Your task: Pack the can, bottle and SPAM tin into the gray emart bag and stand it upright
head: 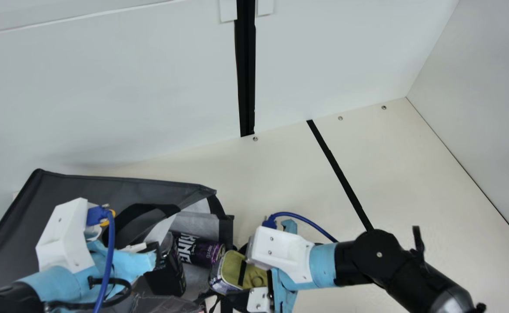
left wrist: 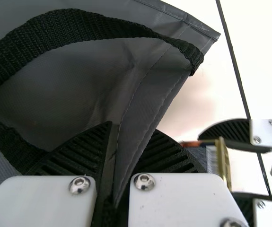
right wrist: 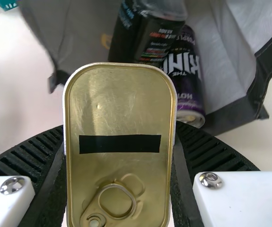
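The gray emart bag (head: 106, 191) lies on its side, its mouth facing the right arm. Inside the mouth are the dark bottle (head: 169, 267) and, beside it, the purple can (head: 200, 252); the right wrist view shows the bottle (right wrist: 147, 35) against the can (right wrist: 185, 75). My left gripper (head: 65, 234) is over the bag; at its wrist, the left gripper (left wrist: 133, 131) is shut on a fold of the bag's edge (left wrist: 143, 101). At the mouth, my right gripper (head: 239, 274) holds the SPAM tin (head: 254, 278); up close, the right gripper (right wrist: 119, 126) grips the tin (right wrist: 121, 109) by its sides.
A black handle strap (left wrist: 79, 26) loops over the bag near my left fingers. The cream table (head: 410, 182) stretches behind and right of the right arm, crossed by a black strip (head: 341, 176). Pale walls (head: 128, 87) border it.
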